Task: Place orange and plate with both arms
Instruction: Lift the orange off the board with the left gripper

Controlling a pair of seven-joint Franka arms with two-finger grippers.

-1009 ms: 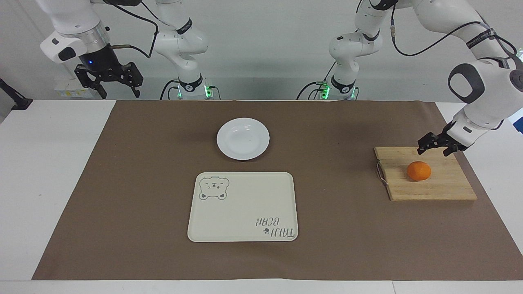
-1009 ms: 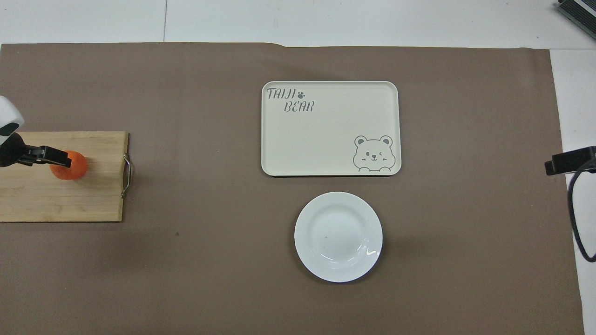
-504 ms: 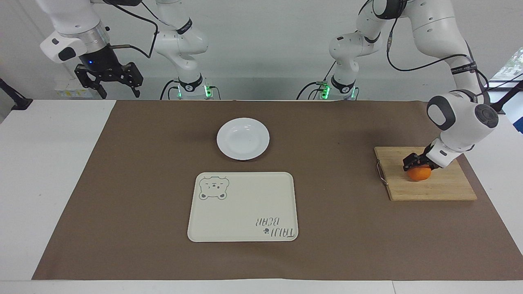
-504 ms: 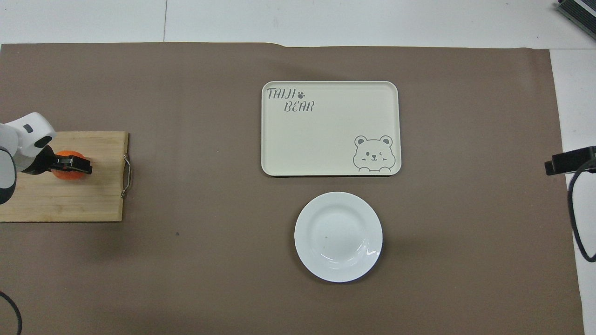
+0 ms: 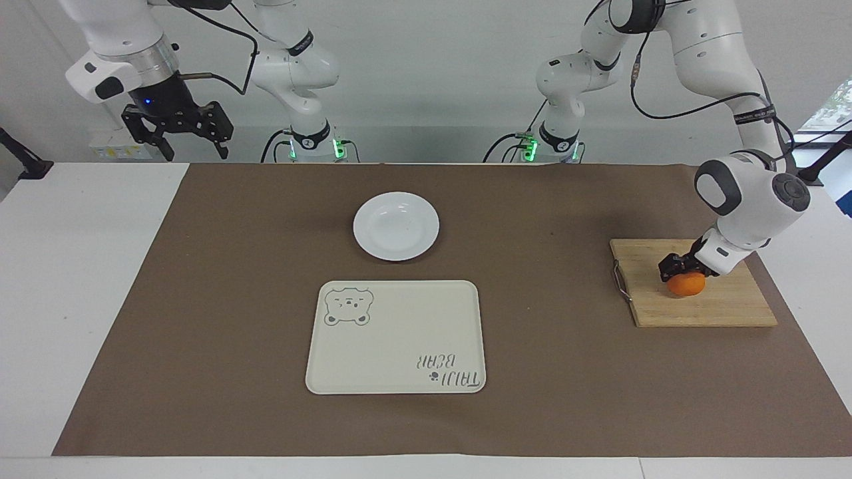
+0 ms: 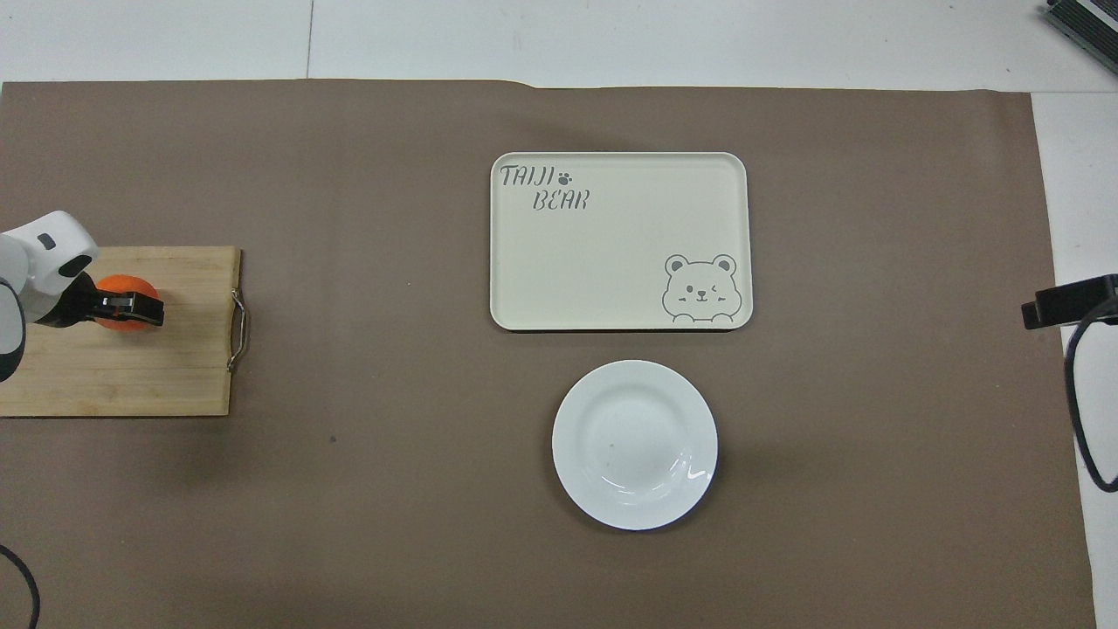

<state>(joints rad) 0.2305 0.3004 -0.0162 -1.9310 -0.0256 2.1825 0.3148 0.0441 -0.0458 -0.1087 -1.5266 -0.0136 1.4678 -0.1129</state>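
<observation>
- Down from above the board, the left gripper (image 5: 683, 269) has dropped onto the orange (image 5: 687, 285) and its fingers have clamped on the fruit; nothing else has shifted.
- Orange sits on the wooden board (image 5: 725, 309) at the left arm's end of the table, gripped but, as far as I can judge, not yet lifted.
- Right gripper (image 5: 177, 130) waits in the air above the white tabletop past the mat's edge at the right arm's end, fingers apart, holding nothing.
- Plate (image 5: 396, 226) lies untouched on the mat near the middle, nearer to the robots than the tray (image 5: 395, 336) and just apart from it.
- Tray carries nothing; its bear print and lettering show plainly.
- Progress, as I judge it: only the first grasp is made. Left to do: lift and carry the orange, pick up the plate, and set both down, probably on the tray.
- Surface: a white table (image 5: 80, 279) covered mostly by a flat brown mat (image 5: 546, 372).
- Room: plain pale wall by the arm bases, black cables looping off both arms.
</observation>
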